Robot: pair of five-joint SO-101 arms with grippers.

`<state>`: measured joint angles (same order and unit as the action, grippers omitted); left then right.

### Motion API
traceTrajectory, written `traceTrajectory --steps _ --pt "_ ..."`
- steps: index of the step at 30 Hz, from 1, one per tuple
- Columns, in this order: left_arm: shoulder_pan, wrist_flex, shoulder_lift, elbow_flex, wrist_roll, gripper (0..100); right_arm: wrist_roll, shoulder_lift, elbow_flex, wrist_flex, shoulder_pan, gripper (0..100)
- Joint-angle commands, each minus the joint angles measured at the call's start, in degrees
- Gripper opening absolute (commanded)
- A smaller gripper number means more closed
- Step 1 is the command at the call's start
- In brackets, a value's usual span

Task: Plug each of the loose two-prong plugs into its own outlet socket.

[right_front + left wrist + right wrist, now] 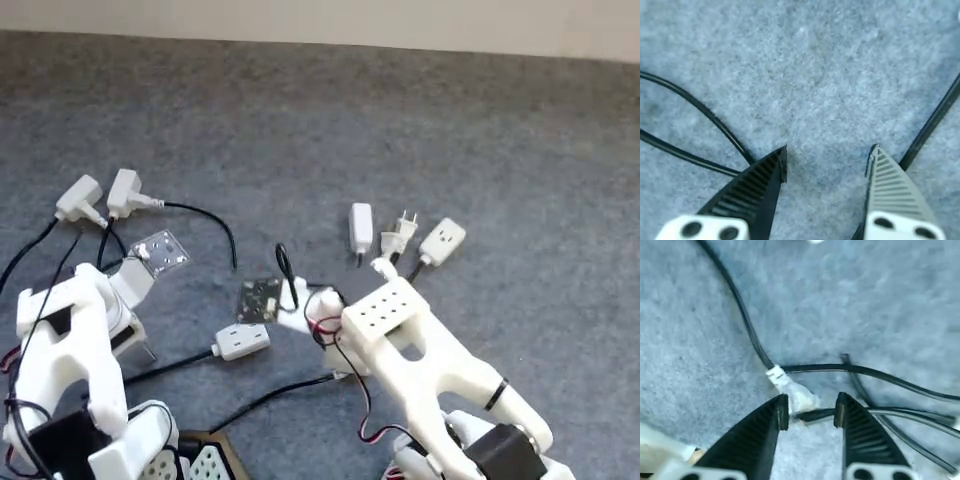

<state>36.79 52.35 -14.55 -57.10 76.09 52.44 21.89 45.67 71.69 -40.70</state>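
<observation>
- Grey carpet (pixel 400 120) carries every part. At the far left of the high view lie two outlet sockets, side by side, each with a plug already in it, with their cables running toward the left arm.
- On the left gripper (pixel 828 150) the jaws are spread wide over bare carpet and hold nothing. The black cables (pixel 715 125) pass on either side.
- An outlet socket (pixel 243 341) lies between the two arms.
- On the right gripper (pixel 811 409) the jaws are narrowly parted, with no visible clamp. A white plug (pixel 790 387) lies just ahead of the tips, closer to one finger (pixel 765 435), with its long axis slanting across the mouth.
- Judgement: the right arm is nearer, and the jaws should be centred on the plug before closing.
- The high view adds a pronged plug (pixel 400 235) and another socket (pixel 443 242) beyond the right arm. The right wrist view adds the jaw gap. Whether both views show the same plug cannot be told.
</observation>
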Motion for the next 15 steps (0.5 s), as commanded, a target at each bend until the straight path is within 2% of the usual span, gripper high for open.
traceTrajectory --steps 1,5,9,15 --pt "-0.2 -6.5 0.3 -3.8 1.1 25 1.0 2.5 4.1 -4.0 -0.7 15.4" --pt "-0.3 -11.7 0.3 -6.7 1.1 25 -1.3 2.4 4.7 -5.9 -0.7 15.4" --pt "-0.2 -12.6 0.3 -8.7 1.1 25 -2.1 2.3 5.1 -7.7 -2.4 15.4" --pt "0.1 -12.6 0.2 -9.0 1.1 25 0.6 2.8 6.8 -2.0 -6.6 15.2"
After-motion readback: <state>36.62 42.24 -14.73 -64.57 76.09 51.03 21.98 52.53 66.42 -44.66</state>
